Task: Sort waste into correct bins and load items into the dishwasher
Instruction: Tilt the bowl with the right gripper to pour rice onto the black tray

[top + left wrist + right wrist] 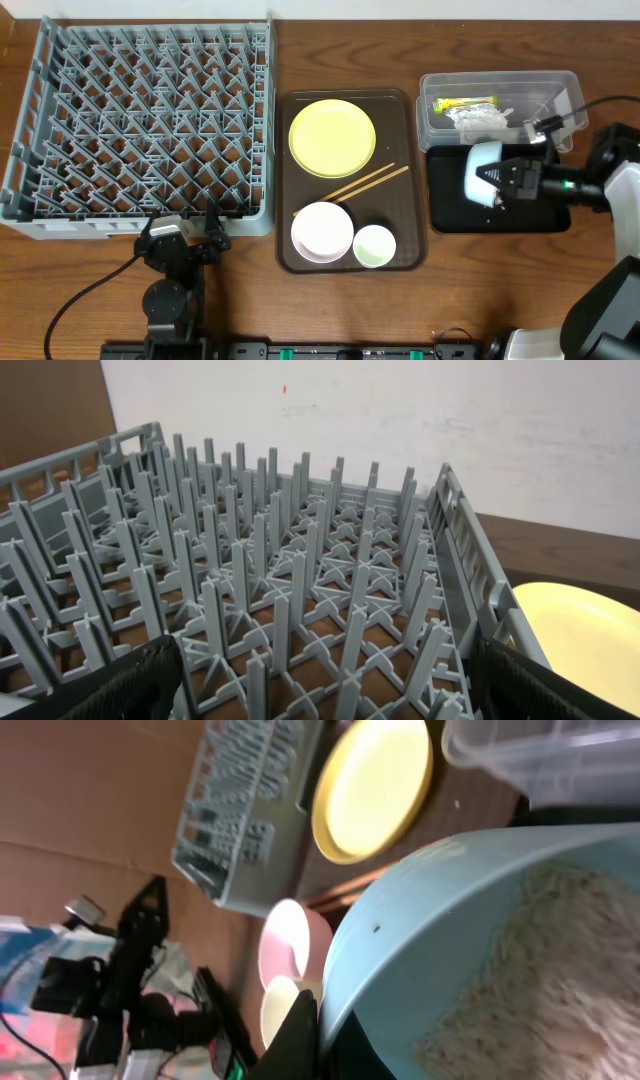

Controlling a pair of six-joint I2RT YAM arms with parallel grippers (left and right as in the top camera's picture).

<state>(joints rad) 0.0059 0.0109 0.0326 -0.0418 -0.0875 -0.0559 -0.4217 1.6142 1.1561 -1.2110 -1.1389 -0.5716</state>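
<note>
My right gripper (503, 178) clamped on the light blue bowl (480, 172), rice scraps (540, 970) inside, over the black tray (450, 214), my left gripper (185, 226) spread wide beside the grey dish rack (140, 120), brown wooden table (480, 295), white wall (400, 420) beyond

Grey pegged dish rack (300, 590), yellow plate (585, 635) just outside its right wall (end effector (335, 690) fingers (130, 685) wide apart)

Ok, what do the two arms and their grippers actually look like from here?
The left gripper is black with flat dark fingers, on a black left arm with a round joint; a black cable trails from it. The right gripper is black too, with a small green light; the right arm has white rounded sections and a thin black wire.
</note>
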